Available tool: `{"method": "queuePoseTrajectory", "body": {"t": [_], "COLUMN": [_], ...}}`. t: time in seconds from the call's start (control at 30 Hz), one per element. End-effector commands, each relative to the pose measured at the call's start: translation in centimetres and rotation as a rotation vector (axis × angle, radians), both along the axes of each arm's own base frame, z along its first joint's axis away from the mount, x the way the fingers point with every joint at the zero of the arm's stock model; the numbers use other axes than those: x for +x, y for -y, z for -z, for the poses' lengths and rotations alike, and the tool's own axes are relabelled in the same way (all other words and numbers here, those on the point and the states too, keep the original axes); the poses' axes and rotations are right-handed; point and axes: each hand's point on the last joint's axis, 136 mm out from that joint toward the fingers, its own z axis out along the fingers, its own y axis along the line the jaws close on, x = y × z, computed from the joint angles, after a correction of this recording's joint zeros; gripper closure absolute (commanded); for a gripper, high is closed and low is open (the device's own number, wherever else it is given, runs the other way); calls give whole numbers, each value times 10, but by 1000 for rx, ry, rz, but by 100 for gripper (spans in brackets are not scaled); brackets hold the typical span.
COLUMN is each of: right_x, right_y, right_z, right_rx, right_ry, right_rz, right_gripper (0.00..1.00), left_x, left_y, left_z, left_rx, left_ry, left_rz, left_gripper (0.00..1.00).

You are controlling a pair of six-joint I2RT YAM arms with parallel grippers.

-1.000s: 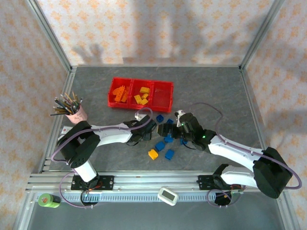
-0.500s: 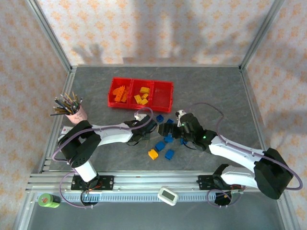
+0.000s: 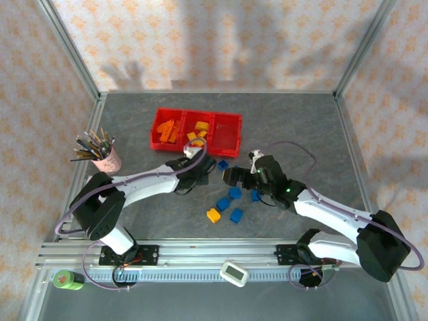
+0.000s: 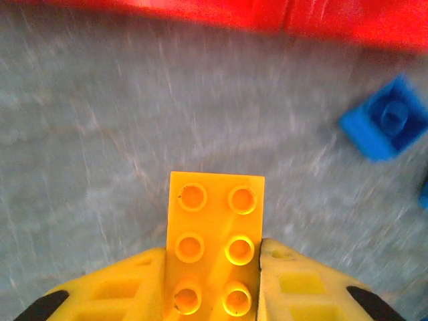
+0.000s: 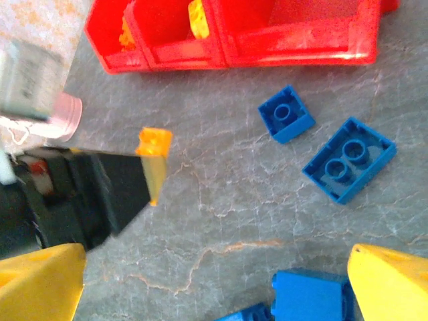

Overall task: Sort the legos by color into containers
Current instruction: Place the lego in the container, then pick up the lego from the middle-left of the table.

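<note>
The counter (image 3: 301, 127) is a dark grey, marbled sheet with pale veins, fenced by aluminium posts and backed by cream wallpaper (image 3: 221, 40) printed with orange flowers; soft shadows fall across the far wall. The red containers (image 3: 227, 130) sit toward the back, with orange pieces in the left bin and yellow ones in the middle bin. The left gripper (image 4: 212, 267) has its jaws clamped on a yellow six-stud brick (image 4: 215, 227), held over the counter near the tray's front wall. The right gripper (image 5: 214, 284) hangs with its jaws spread wide and holding nothing, above several blue bricks (image 5: 348, 159) scattered on the grey surface. One yellow-orange brick (image 3: 213, 215) lies among the nearer blue ones. A pink cup of pencils (image 3: 107, 159) stands at the left.
</note>
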Motion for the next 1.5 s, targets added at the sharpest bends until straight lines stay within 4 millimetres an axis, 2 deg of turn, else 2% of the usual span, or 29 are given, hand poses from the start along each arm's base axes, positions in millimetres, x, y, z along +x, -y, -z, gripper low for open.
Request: {"method": "queuePoseTrajectory", "body": {"t": [0.0,0.1,0.2,0.27,0.37,0.43,0.57,0.73,0.9,1.03,1.07,1.13,1.2,1.47], "right_x": [19,30,38,42,47,48,48,48,45,38,36,30,22,-5], "right_y": [-3,-1,-1,-2,-3,-4,-5,-4,-3,-2,-2,-1,1,15], "right_z": [-31,-34,-39,-45,-39,-38,-38,-43,-47,-42,-37,-28,-32,-10], "right_rx": [52,57,76,85,64,58,59,56,44,26,16,0,15,-17], "right_ry": [65,74,78,93,83,79,78,87,96,79,68,43,47,-26], "right_rz": [35,58,68,70,70,67,60,57,41,14,10,-6,-26,-50], "right_gripper": [0,0,0,0,0,0,0,0,0,0,0,0,0,0], "left_x": [38,71,104,125,154,171,192,197,182,157,147,127,102,1], "left_y": [-21,-28,-31,-32,-34,-35,-36,-32,-33,-26,-26,-20,-16,2], "left_z": [-40,-63,-73,-74,-67,-52,-38,-44,-60,-71,-77,-76,-74,-47], "left_rx": [19,10,7,29,53,70,88,79,44,-17,-31,-55,-65,-69], "left_ry": [108,178,209,211,206,171,130,124,129,125,134,126,112,9], "left_rz": [-85,-128,-160,-155,-163,-162,-163,-142,-124,-89,-85,-60,-41,63], "left_gripper": [69,70,70,70,69,69,66,47,43,43,42,42,41,38]}}
